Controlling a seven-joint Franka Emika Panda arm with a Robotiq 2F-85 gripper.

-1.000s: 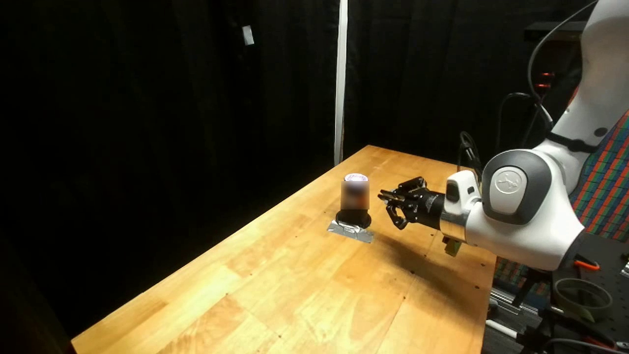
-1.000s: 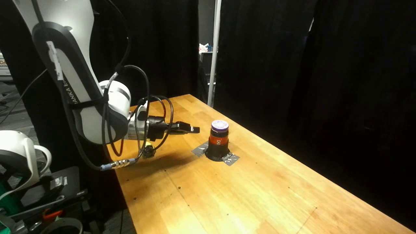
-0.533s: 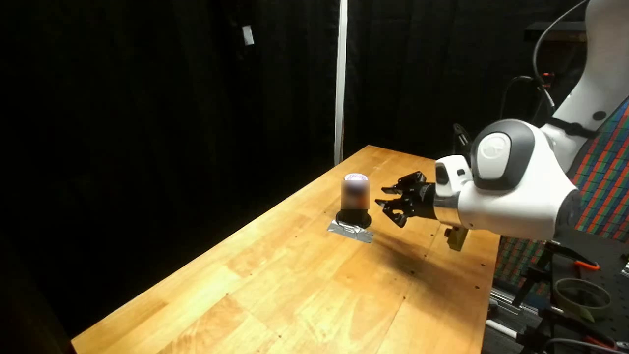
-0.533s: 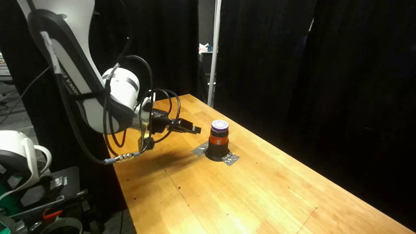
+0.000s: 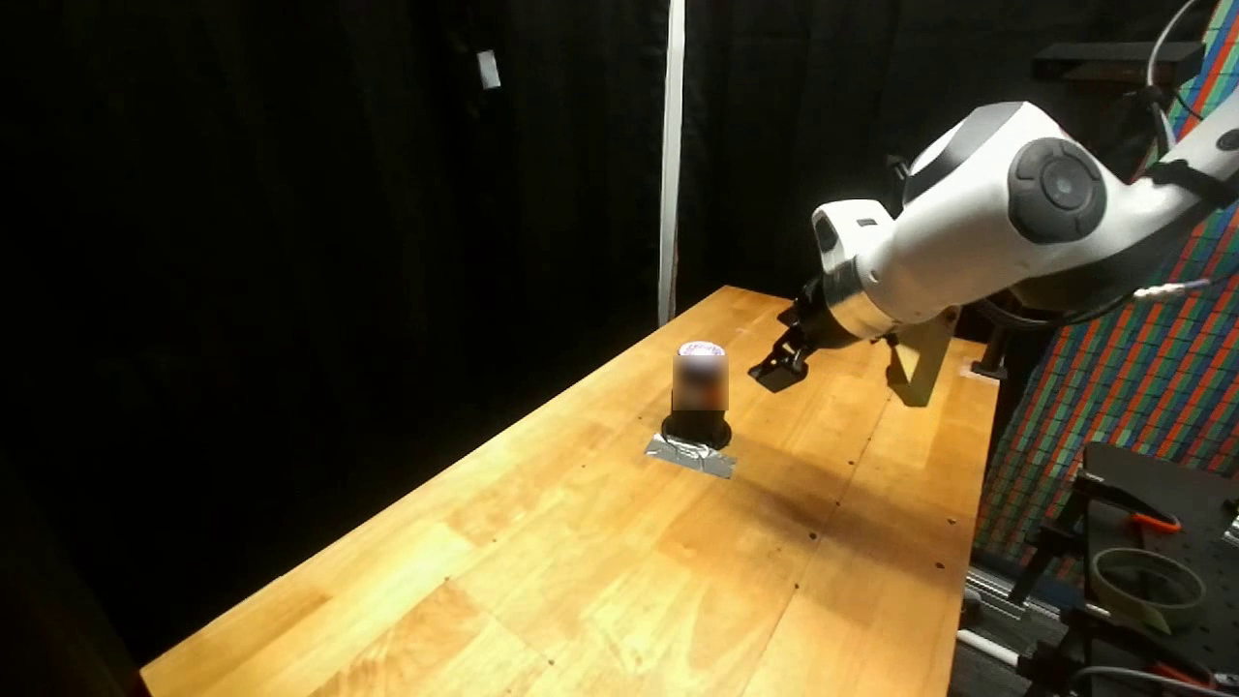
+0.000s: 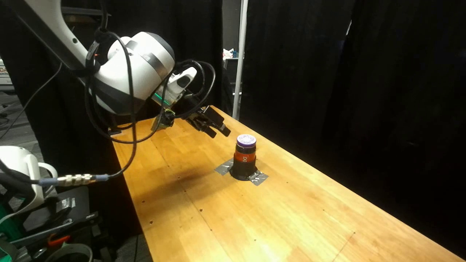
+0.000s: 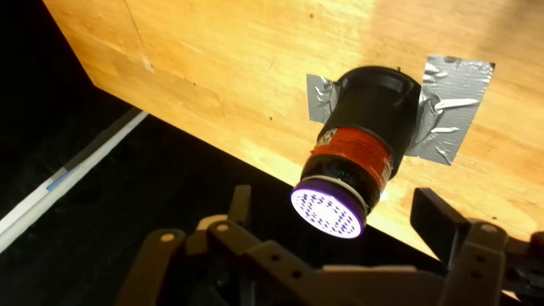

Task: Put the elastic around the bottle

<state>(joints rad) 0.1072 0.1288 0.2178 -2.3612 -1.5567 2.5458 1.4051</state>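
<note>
The bottle [image 7: 355,148] stands upright on the wooden table [image 6: 291,211], its lower part sunk in a black holder [image 7: 374,102]. The wrist view shows it from the top down — a purple cap [image 7: 327,212] with a whitish, purple-flecked face, a pale ring [image 7: 335,180] around the neck whose material I cannot tell, a dark stretch, then an orange-red label [image 7: 357,148] meeting the holder's edge. Silver tape [image 7: 457,106] runs from the holder's foot onto the wood on two sides of the bottle.

The gripper [image 6: 218,132] hangs near the bottle, apart from it, slanting downward above the table. Its fingers [image 7: 437,225] stand well apart, a clear gap between them; in the wrist view the cap shows in line with that gap, but in both exterior views the gripper is beside the bottle, not around it. The arm [image 5: 978,213] reaches in behind the gripper, farther from the bottle.

Well apart from the bottle, a metal cable connector [image 6: 76,179] hangs past the table's edge — and, in an exterior view, a greenish ring [image 5: 1131,610] lies on a dark surface [image 5: 1198,487] beside the table. A pale pole [image 5: 671,165] and black curtain [image 5: 339,242] rise beyond the bottle.
</note>
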